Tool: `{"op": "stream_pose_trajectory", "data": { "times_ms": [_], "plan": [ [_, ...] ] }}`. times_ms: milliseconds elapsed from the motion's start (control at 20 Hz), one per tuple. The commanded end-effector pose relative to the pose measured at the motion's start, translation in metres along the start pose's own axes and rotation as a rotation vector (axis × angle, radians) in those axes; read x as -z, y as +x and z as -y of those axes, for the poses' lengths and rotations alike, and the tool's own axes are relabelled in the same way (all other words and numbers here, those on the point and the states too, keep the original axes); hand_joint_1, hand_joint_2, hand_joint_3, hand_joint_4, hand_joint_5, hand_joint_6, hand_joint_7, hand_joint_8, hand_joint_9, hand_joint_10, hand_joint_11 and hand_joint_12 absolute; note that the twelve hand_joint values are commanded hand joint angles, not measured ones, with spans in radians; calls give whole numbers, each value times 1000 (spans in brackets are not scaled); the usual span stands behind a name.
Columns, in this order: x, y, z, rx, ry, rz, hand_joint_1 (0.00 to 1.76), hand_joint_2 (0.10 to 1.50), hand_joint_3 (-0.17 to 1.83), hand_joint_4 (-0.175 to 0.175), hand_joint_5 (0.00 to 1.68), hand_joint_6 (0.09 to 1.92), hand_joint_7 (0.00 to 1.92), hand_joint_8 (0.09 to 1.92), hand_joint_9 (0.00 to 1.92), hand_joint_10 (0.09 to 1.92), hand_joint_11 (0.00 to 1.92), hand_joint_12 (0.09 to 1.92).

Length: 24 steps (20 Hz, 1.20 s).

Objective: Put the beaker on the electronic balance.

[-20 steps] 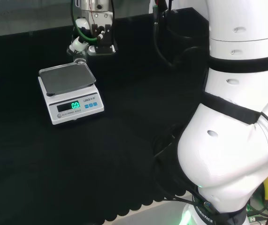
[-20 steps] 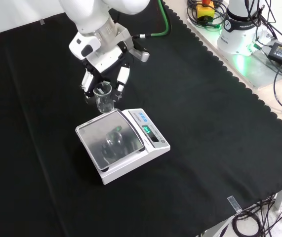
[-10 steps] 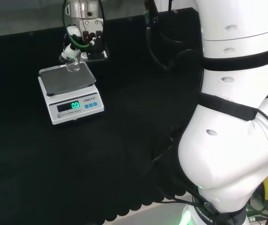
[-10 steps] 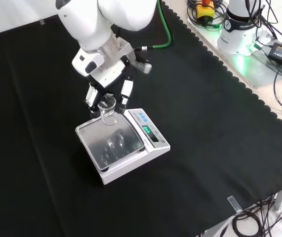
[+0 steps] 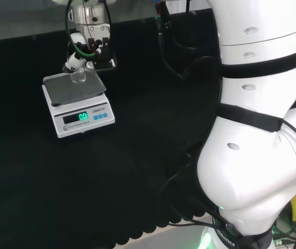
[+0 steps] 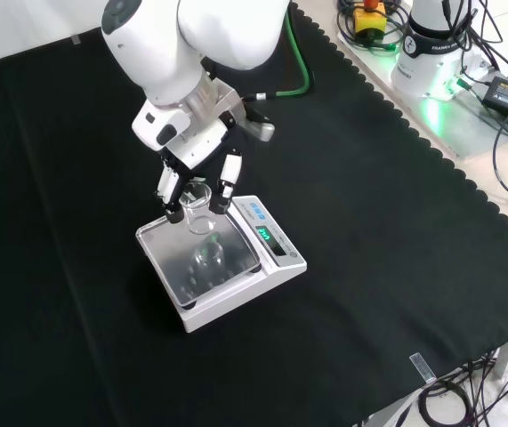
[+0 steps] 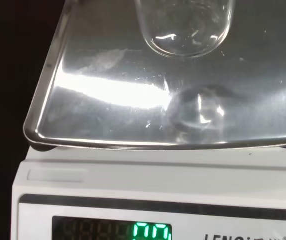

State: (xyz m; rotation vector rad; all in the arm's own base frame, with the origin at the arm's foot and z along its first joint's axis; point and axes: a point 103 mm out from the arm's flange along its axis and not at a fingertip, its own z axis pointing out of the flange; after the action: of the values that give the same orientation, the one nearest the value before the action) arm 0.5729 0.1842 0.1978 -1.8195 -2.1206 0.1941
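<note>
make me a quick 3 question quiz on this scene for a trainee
1. True or false: the beaker already stands free on the balance pan.
2. What holds the beaker? A) the hand B) a person C) nothing
3. Fill in: the cloth under the balance is ____.

Key
1. False: the front view shows the hand's fingers round the beaker, and in the wrist view its base looks clear of its reflection in the pan, so it seems just above it.
2. A
3. black
</note>
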Motion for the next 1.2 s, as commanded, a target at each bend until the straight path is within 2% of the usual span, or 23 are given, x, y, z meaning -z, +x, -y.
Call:
{"op": "stream_pose_trajectory", "data": {
  "times_ms": [50, 950, 1050, 1100, 1200],
  "plan": [
    [-17, 11, -17, 2, 13, 18, 1117, 1153, -175, -175, 567, 804, 729, 862, 1348, 375, 1566, 571],
    [-25, 8, -25, -14, 20, 8, 1120, 1154, -175, -175, 568, 807, 730, 863, 1341, 384, 1566, 570],
    [-27, 8, -28, -21, 24, 20, 1120, 1154, -175, -175, 568, 807, 730, 863, 1341, 386, 1566, 570],
    [-28, 11, -31, -12, 36, 65, 1120, 1154, -175, -175, 568, 807, 730, 863, 1340, 386, 1566, 570],
    [-34, 18, -40, -17, 41, 81, 1120, 1154, -175, -175, 568, 808, 730, 863, 1339, 387, 1566, 570]
  ]
}}
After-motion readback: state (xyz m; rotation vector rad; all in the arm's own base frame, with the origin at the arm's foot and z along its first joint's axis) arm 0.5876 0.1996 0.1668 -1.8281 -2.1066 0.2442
